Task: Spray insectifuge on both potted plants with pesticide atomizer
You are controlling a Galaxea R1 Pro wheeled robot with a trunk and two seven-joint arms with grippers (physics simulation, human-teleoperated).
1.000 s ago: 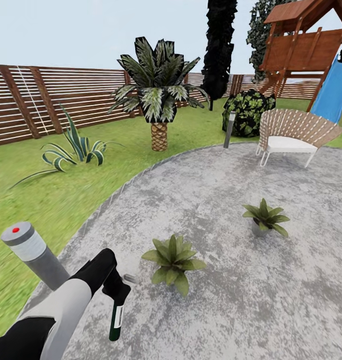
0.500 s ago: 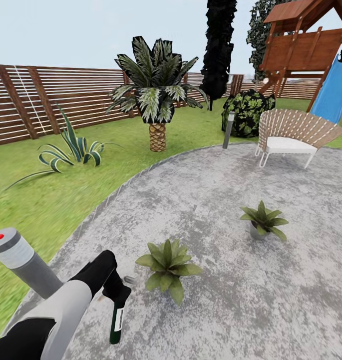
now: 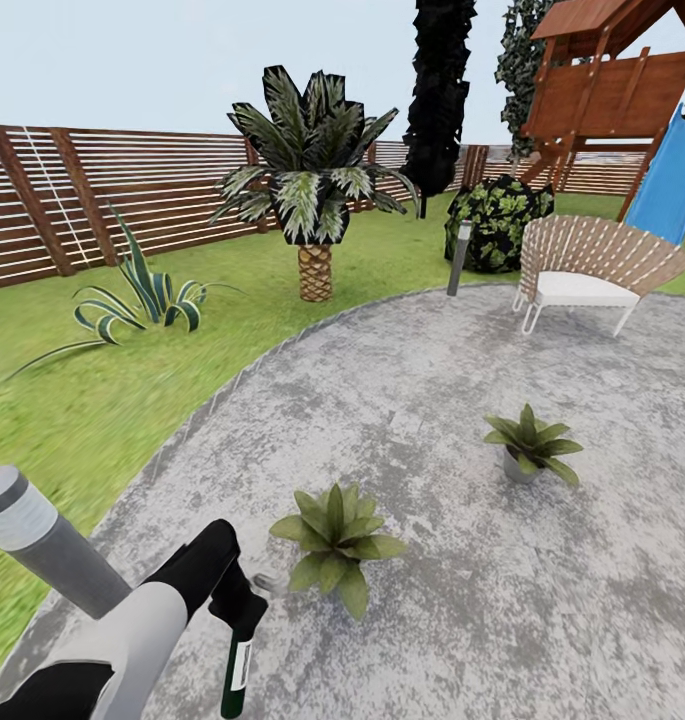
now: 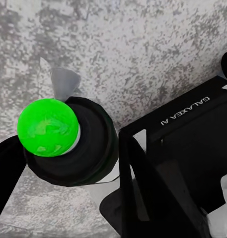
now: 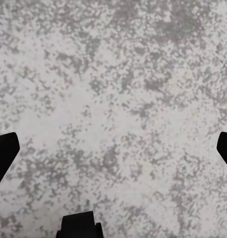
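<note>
My left gripper [image 3: 240, 612] is shut on the pesticide atomizer [image 3: 236, 668], a dark bottle with a pale label hanging downward over the grey stone patio [image 3: 462, 600]. The left wrist view looks at the atomizer [image 4: 46, 126] end-on, a dark round body with a bright green end. The nearer potted plant [image 3: 334, 535] stands just right of the gripper, a short gap away. The second potted plant [image 3: 530, 446] sits farther right and farther back on the patio. My right gripper [image 5: 113, 148] is open above bare stone, its fingertips [image 5: 4, 148] far apart.
A grey bollard lamp [image 3: 32, 540] with a red dot leans close beside my left arm. On the lawn [image 3: 102, 400] grow a striped agave [image 3: 142, 295] and a palm [image 3: 312, 190]. A wicker chair [image 3: 587, 268], another lamp [image 3: 461, 258], a bush, a playset and a slatted fence [image 3: 82, 200] lie beyond.
The whole picture has shifted a little, so the camera moved. My left arm with the atomizer sits slightly lower and more to the right, closer to the nearer potted plant.
</note>
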